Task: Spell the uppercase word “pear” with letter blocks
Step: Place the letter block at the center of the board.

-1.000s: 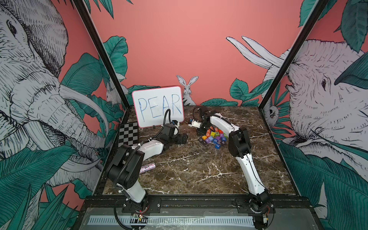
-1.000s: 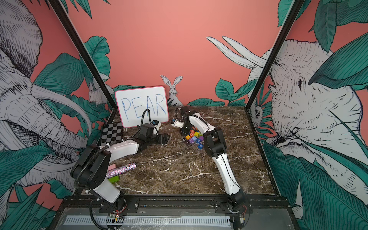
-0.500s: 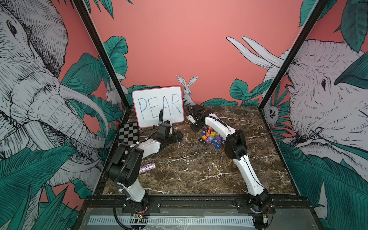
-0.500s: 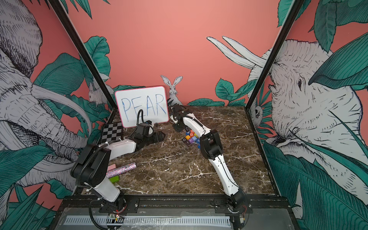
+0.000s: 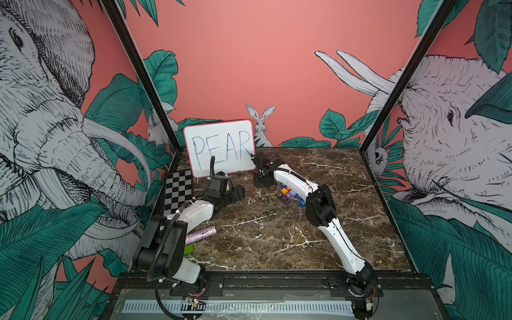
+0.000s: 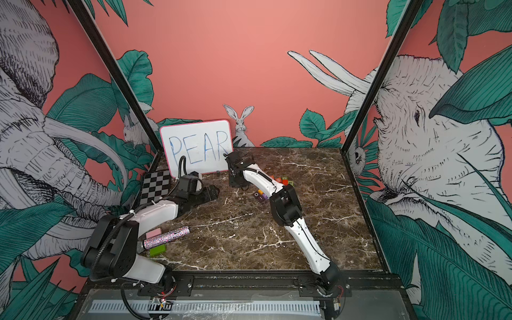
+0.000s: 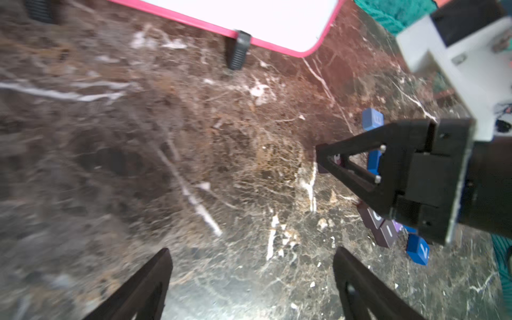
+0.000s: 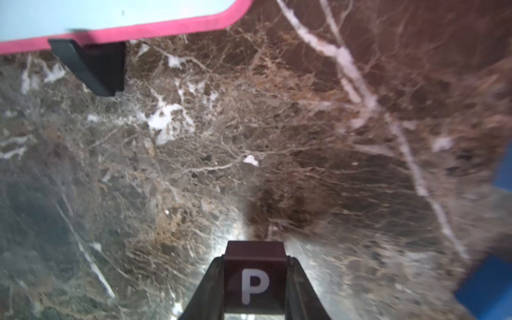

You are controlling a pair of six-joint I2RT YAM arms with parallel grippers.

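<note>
- The loose letter blocks (image 5: 288,194) are lying in a small heap on the desk (image 5: 263,235), out in front of the whiteboard (image 5: 221,146) and off past its corner on the right arm's side. Most of their letters are too small to read in the top views.
- The left gripper (image 7: 250,253) is hanging over bare desk in front of the whiteboard, short of its bottom edge. Its jaws are spread wide and are holding nothing.
- A blue block (image 7: 372,120) that seems to read E is sitting apart from the heap, closer to that same corner of the whiteboard.
- The right gripper (image 8: 255,259) is clamping the dark-brown P block (image 8: 255,279) between its two fingers, just in front of the whiteboard's bottom edge. The white P is facing up at the wrist camera. Whether the block is touching the desk, I cannot tell.
- The P block is looking small, rigid and probably very light, with smooth faces that may slip or twist under an off-centre pinch.
- Taking hold across two opposite flat sides, centred, as here, is likely the safest grip, since it is keeping the letter face visible and square for setting down.
</note>
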